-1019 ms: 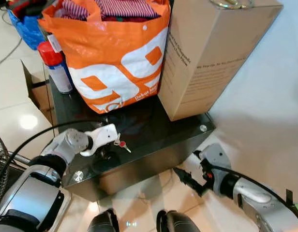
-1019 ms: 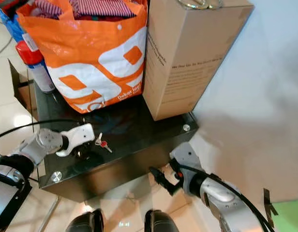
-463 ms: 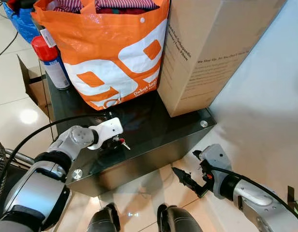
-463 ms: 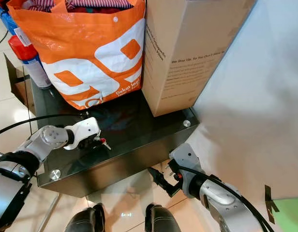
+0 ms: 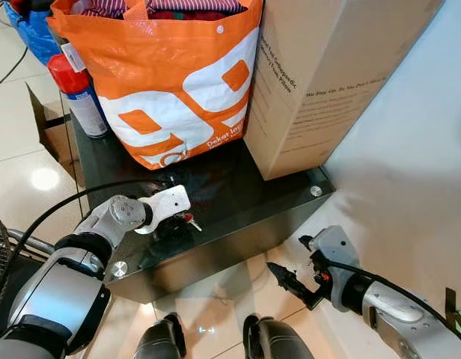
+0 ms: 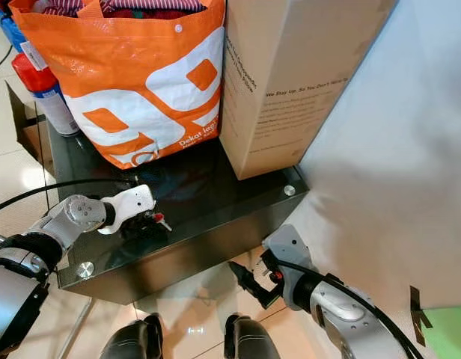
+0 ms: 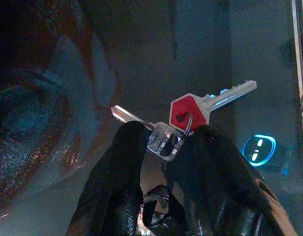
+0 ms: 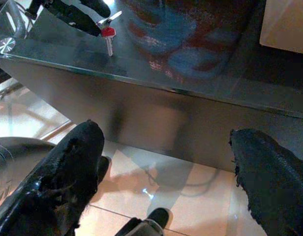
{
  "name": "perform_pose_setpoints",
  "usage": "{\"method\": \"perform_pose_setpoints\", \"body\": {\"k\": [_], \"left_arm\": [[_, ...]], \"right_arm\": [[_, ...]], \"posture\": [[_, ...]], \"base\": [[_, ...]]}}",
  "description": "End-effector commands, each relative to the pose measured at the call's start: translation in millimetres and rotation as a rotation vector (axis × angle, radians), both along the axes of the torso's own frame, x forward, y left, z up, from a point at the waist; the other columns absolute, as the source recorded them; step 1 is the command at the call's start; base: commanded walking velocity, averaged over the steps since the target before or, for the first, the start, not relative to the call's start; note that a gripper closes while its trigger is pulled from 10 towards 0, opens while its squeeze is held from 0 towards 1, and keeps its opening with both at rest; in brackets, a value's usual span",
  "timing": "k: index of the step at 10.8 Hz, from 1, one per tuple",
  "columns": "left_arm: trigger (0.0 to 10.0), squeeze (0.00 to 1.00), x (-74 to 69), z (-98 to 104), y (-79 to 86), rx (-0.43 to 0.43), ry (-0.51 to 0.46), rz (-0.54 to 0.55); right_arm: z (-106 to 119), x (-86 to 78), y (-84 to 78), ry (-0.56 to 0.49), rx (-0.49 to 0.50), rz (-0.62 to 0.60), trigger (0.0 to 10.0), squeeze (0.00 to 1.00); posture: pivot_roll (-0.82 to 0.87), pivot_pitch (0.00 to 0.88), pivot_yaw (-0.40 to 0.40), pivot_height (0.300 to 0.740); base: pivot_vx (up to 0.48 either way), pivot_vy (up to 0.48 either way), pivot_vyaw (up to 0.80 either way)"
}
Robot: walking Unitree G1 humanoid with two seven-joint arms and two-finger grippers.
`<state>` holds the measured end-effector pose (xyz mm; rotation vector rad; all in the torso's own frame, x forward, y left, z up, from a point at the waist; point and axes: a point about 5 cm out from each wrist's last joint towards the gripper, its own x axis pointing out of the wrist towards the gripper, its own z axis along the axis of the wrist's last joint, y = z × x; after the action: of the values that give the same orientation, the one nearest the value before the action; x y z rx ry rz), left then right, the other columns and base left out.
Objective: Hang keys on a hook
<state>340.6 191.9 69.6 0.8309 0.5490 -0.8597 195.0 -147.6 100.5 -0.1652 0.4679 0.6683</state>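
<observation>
A small bunch of keys (image 7: 188,112), one with a red head and one plain silver, lies on the black glass table (image 5: 242,198) near its front left. My left gripper (image 7: 164,145) is down on the table and shut on the keys, pinching the ring and the silver key's head between its black fingers (image 7: 117,162). From the head camera the keys (image 5: 190,221) peek out just right of the left gripper (image 5: 173,224). My right gripper (image 5: 278,272) hangs open below the table's front edge, over the floor, and sees the keys (image 8: 108,33) from afar.
An orange shopping bag (image 5: 178,82) and a tall cardboard box (image 5: 328,75) stand at the back of the table. A red-capped spray can (image 5: 75,97) stands at its back left corner. A white wall (image 5: 410,164) is on the right, glossy tile floor all around.
The left gripper has reached onto the keys and closed on them; a second ago they lay free beside its fingers. The camera shifted a little. The right arm hardly moved.
</observation>
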Motion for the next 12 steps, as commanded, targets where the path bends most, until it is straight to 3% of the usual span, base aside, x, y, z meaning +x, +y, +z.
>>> {"method": "perform_pose_setpoints", "body": {"k": [1, 9, 12], "left_arm": [[0.0, 0.00, -3.4, -4.4, 1.5, 0.015, 0.032, -0.009], [0.0, 0.00, -3.1, -4.5, 3.0, 0.029, 0.044, -0.002], [0.0, 0.00, -2.4, -2.6, 2.7, 0.015, 0.035, -0.006]], "right_arm": [[1.6, -4.7, 2.0, 0.011, 0.007, 0.011, 10.0, 0.00], [2.6, -2.9, 1.5, 0.006, 0.011, 0.004, 10.0, 0.00], [11.0, 5.5, 1.7, -0.033, 0.087, 0.004, 10.0, 0.00]], "posture": [[-0.31, 0.239, -0.068, 0.740], [-0.31, 0.229, -0.055, 0.740], [-0.29, 0.159, -0.038, 0.740]], "base": [[0.000, 0.000, 0.00], [0.000, 0.000, 0.00], [0.000, 0.000, 0.00]]}}
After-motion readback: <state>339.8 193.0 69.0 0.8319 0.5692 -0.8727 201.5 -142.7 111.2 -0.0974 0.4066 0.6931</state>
